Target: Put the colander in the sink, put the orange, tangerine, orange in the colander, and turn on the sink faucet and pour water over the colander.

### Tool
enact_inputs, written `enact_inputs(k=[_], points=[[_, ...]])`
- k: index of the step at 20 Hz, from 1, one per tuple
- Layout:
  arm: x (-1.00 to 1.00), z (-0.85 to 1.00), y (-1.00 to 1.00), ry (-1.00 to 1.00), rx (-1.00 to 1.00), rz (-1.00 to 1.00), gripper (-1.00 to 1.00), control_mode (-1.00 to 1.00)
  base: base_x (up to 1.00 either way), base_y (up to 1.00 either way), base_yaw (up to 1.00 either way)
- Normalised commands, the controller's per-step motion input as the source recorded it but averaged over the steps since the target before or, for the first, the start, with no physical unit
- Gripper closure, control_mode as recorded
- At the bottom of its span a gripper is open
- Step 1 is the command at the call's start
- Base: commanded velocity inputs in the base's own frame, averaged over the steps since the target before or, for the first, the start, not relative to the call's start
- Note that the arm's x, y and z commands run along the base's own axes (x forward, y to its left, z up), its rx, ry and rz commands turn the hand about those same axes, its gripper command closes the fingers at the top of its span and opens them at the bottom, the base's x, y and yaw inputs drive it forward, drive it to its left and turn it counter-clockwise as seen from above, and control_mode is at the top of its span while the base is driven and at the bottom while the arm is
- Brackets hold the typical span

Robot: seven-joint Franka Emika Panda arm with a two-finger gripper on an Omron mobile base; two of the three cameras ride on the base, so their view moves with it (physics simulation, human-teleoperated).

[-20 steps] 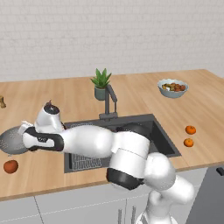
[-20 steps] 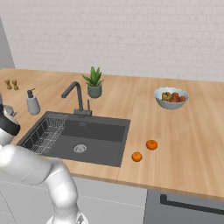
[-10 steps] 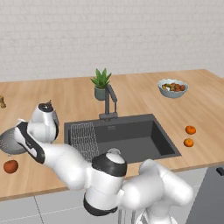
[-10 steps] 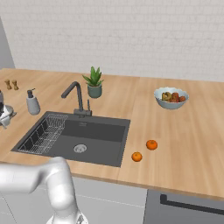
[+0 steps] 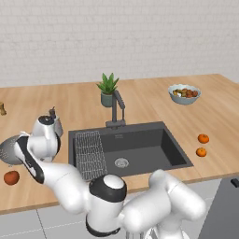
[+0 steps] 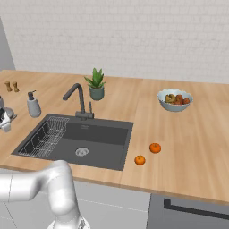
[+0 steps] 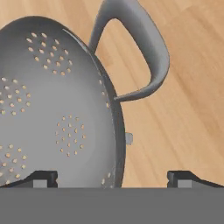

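Straddling the colander [image 7: 57, 109] rim, the gripper [image 7: 111, 177] gapes wide.

one colander [image 7: 52, 109], three loose fruits [image 5: 203, 138]

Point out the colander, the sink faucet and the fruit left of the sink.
colander [image 7: 52, 109], hand view, on the perforated inner wall of the bowl.
sink faucet [image 6: 80, 99], right base view, on the upright stem.
red-orange fruit [image 5: 11, 177], left base view, on the middle of its skin.
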Motion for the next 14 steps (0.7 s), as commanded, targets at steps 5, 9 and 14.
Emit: enact_inputs(k=[5,9,14], points=[[0.18,-0.52,0.18,0.00,-0.01,-0.06,-1.00,-1.00,0.00,0.00,0.00],[0.11,-0.47,0.23,0.00,-0.03,-0.03,1.00,-1.00,0.00,0.00,0.00],[0.00,-0.24,0.02,0.00,0.00,-0.05,1.00,-1.00,0.00,0.00,0.00]])
